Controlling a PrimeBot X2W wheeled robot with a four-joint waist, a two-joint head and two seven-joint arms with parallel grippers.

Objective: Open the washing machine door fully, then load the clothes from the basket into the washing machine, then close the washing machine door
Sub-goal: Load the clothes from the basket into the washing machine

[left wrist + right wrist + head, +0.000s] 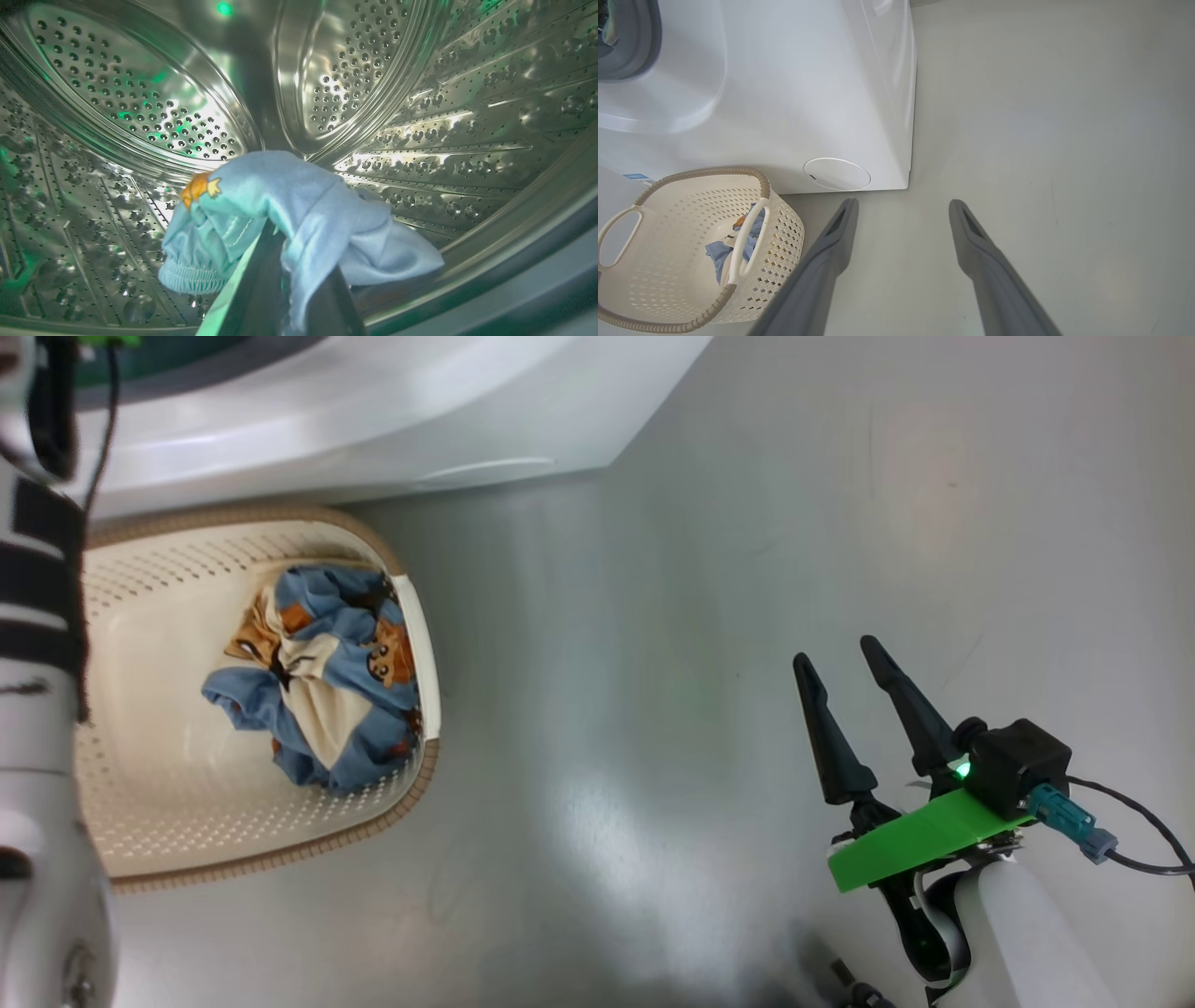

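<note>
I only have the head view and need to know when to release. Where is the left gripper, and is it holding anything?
Observer: The left gripper is inside the steel drum, shut on a light-blue garment.
Operator: How does the garment sit?
Observer: It drapes over the gripper, an orange print on its upper fold.
Operator: What does the right wrist add?
Observer: A blue label sticker low on the washing machine front, just beyond the basket rim.

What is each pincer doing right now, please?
Left pincer: closed on a blue garment, inside the drum.
Right pincer: open, holding nothing, over the floor.
</note>
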